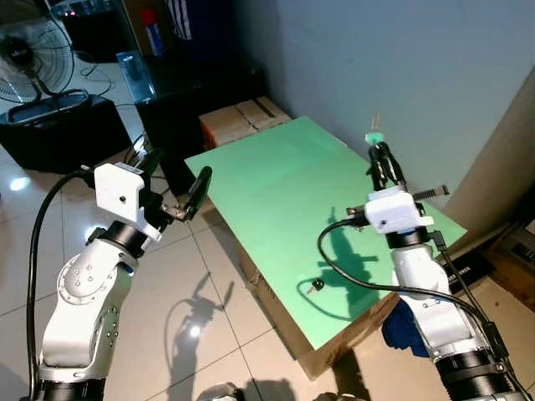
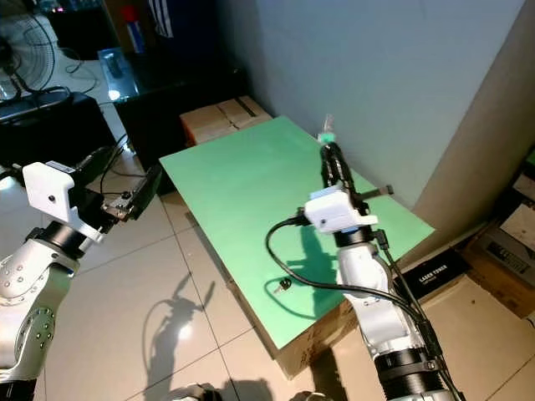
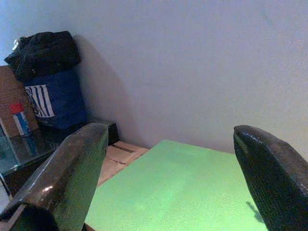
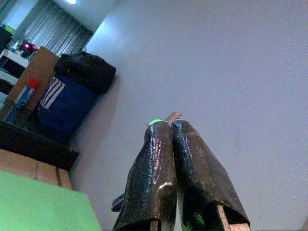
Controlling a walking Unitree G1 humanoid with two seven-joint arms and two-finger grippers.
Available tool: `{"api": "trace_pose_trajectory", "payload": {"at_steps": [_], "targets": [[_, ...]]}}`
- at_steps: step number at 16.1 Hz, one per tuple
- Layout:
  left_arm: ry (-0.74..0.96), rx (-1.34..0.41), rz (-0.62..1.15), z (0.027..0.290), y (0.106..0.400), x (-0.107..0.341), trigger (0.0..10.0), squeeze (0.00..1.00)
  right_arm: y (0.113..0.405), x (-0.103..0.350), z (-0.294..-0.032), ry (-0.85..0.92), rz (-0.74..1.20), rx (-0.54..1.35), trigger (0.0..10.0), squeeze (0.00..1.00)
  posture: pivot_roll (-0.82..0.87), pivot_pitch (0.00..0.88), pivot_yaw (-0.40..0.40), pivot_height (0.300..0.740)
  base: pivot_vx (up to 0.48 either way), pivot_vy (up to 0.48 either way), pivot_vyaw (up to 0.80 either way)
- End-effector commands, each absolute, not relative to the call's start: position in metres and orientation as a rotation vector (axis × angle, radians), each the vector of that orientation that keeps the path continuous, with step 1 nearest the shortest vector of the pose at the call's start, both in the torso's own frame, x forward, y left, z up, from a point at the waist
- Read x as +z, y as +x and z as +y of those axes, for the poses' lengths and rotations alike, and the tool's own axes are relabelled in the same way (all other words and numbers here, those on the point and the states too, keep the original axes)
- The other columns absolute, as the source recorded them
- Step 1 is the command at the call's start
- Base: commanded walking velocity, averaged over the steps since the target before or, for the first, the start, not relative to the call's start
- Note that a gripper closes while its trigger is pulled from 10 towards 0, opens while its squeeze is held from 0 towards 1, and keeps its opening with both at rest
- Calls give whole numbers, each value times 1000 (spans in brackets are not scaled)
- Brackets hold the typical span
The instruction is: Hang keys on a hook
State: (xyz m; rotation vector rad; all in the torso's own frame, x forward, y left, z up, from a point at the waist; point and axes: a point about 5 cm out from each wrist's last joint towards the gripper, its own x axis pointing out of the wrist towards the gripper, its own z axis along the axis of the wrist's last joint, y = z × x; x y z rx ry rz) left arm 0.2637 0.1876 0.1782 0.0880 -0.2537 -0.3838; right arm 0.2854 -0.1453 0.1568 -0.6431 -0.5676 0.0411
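Near the far edge of the green tabletop [image 1: 276,180], by the wall, the right gripper [image 1: 381,160] is raised with its fingers pinched on a green-tagged key [image 1: 374,134], poking out past the tips. I can't spot a hook, so which way it lies from the key is unclear. Another small key [image 1: 315,286] sits at the near edge. The left gripper [image 1: 185,189] hangs wide open, off the table's left side.

green tabletop [image 1: 276,192], grey wall [image 1: 393,58]
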Motion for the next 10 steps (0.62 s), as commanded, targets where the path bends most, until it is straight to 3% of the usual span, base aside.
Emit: {"api": "trace_pose_trajectory", "payload": {"at_steps": [1, 10], "targets": [[85, -418, -269, 181, 263, 181, 10000, 0, 283, 156, -143, -702, -564, 21, 0, 0, 12, 0, 96, 740, 0, 0, 0], [89, -569, -226, 163, 256, 172, 10000, 0, 287, 158, -150, -882, -533, -57, 0, 0, 7, 0, 107, 740, 0, 0, 0]]}}
